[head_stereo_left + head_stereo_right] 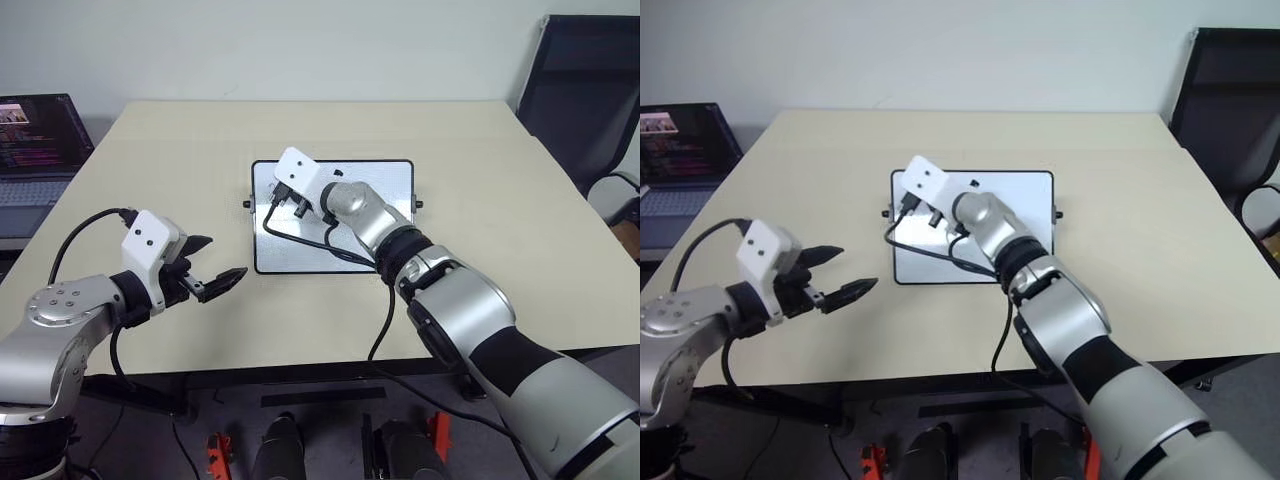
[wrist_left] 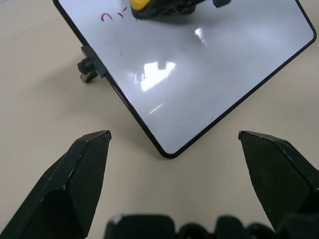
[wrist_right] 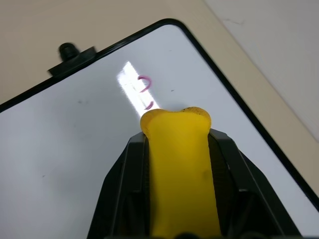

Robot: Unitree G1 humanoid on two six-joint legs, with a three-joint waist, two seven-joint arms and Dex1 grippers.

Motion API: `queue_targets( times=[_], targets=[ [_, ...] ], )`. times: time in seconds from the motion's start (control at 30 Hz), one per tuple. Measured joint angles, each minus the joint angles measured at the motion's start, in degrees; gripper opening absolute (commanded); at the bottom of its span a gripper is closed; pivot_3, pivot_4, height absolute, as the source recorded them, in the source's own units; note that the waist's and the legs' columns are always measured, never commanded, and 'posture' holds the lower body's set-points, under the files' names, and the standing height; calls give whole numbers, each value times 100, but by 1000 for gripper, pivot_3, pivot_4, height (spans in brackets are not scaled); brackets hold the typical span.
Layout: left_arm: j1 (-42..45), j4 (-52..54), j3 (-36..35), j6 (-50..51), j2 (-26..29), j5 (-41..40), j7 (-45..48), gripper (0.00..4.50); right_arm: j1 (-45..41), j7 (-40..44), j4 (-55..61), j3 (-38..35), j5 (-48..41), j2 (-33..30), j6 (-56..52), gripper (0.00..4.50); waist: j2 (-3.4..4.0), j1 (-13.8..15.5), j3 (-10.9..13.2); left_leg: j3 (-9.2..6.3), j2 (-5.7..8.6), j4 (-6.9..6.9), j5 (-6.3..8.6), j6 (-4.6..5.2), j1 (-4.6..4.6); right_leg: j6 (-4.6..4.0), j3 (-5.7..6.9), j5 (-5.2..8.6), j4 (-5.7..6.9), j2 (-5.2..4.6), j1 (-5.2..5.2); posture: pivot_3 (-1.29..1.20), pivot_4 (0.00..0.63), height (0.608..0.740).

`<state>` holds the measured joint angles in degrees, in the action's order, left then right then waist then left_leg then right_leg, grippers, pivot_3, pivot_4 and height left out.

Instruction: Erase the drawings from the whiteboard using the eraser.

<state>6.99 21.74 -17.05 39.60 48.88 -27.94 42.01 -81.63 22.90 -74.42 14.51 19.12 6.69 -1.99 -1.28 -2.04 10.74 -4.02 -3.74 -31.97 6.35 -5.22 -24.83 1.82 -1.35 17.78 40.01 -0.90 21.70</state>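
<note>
The right tool (image 3: pixel 177 144) was clamped on the eraser (image 3: pixel 179 164), its yellow end jutting past the fingertips so that the block, not the fingers, would meet the whiteboard (image 3: pixel 75 159). Just ahead of that end lay the remaining drawings (image 3: pixel 145 91) (thin reddish curls near the board's corner), so I judged the wipe unfinished there. The left tool (image 1: pixel 215 270) hung with jaws wide and empty over the desk (image 1: pixel 500 200), beside the board's near corner, clear of the wiping arm
</note>
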Motion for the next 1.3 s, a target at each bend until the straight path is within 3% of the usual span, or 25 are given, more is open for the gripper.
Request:
queue_targets(
  times=[0.1, 0.37, 0.67, 0.83, 1.0, 1.3],
  targets=[
    [10, 0, 0, 0, 0, 0, 4, 4500, 48, 261, 15, 31, -2, 28, -5, 1200, 0, -2, 0, -1, -2, 0, 0, 0, 2, -2, 1, 2, 0, 2, 0, 0, 150, 740],
    [12, 0, 0, 0, 0, 0, 5, 4500, 8, -715, -64, -127, -20, -29, 38, 1200, 1, 34, 1, 0, 3, -2, 0, 0, -1, -20, 5, 10, -4, -8, 23, 0, 150, 740],
    [12, 0, 0, 0, 0, 0, -7, 4500, 32, 18, 48, 164, 177, -125, 2, 1198, -2, 11, -1, 0, 0, 0, 0, 1, 2, -26, 5, 16, -3, -5, -2, 0, 150, 740],
    [11, 0, 0, 0, 0, 0, -7, 4500, 36, -120, 58, 225, 205, -120, 37, 1197, -2, 15, -2, -1, 1, -1, 0, 0, 5, -25, 8, 15, -4, -8, 18, 0, 150, 740],
    [8, 0, -1, 0, 0, 2, -10, 4500, 28, -334, -37, -143, -69, 57, 40, 1197, -1, -1, -1, -2, 0, 1, 0, 0, 4, -26, 5, 12, -2, -6, 8, 0, 150, 740],
    [-96, -1, -211, -7, 24, 22, -21, 4500, -34, 17, -72, -489, -491, 283, -117, 1197, 0, -29, 1, -1, -4, 15, 2, 0, -6, -21, 7, 12, -3, -1, 9, 0, 150, 740]
  ],
)
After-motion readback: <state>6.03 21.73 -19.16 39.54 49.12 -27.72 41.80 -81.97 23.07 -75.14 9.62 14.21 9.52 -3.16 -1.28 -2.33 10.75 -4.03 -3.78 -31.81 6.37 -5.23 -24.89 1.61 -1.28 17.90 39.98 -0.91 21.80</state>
